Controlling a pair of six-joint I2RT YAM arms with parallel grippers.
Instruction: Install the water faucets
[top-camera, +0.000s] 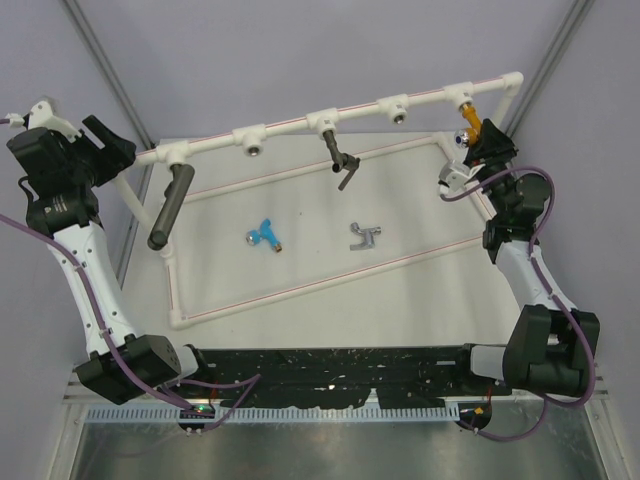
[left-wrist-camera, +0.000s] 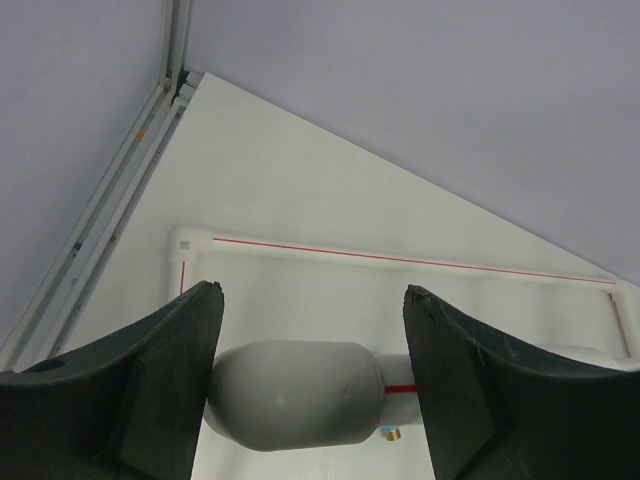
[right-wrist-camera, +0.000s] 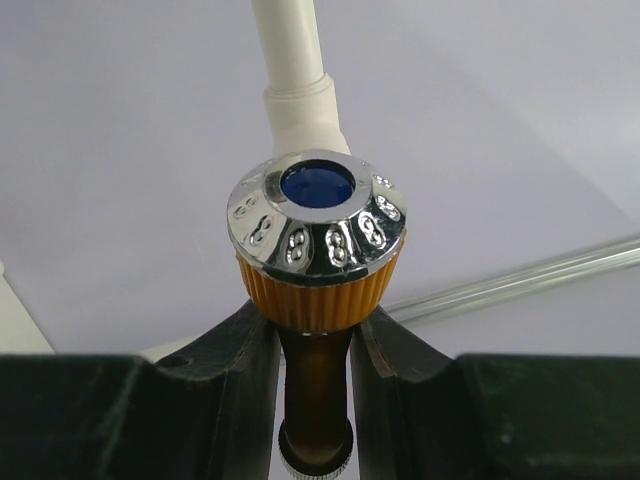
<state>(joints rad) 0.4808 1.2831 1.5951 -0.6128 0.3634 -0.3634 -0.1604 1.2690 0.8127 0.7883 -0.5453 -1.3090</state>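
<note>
right claw clamped on the orange-gold faucet at the pipe's far corner

the right claw (top-camera: 478, 135) is raised at about 1 o'clock above the counter (top-camera: 430, 200), closed on the orange-gold faucet (top-camera: 468, 114). in the right wrist view its two dark fingers (right-wrist-camera: 250, 360) are pressing against both sides of the faucet's brown stem, just under the ribbed orange collar and the chrome cap with a blue centre (right-wrist-camera: 315, 215). the faucet is standing against the end socket of the white pipe frame (top-camera: 290, 125), on the raised top rail; how far its thread is seated cannot be told.

the blue faucet (top-camera: 265, 234) is lying loose on the counter inside the frame, near the middle. the silver-grey faucet (top-camera: 365, 236) is lying apart from it, on its 3 o'clock side.

a dark lever-shaped piece (top-camera: 342, 165) is hanging from the rail's middle socket. the dark grey cylinder (top-camera: 168, 205) is hanging from the socket at the rail's 9 o'clock end.

the left claw (top-camera: 100, 140) is hovering at about 10 o'clock, raised, with its fingers (left-wrist-camera: 180, 340) spread apart and nothing gripped. in the left wrist view the white pipe frame's rounded corner (left-wrist-camera: 295, 395) is showing in the gap between them.
</note>
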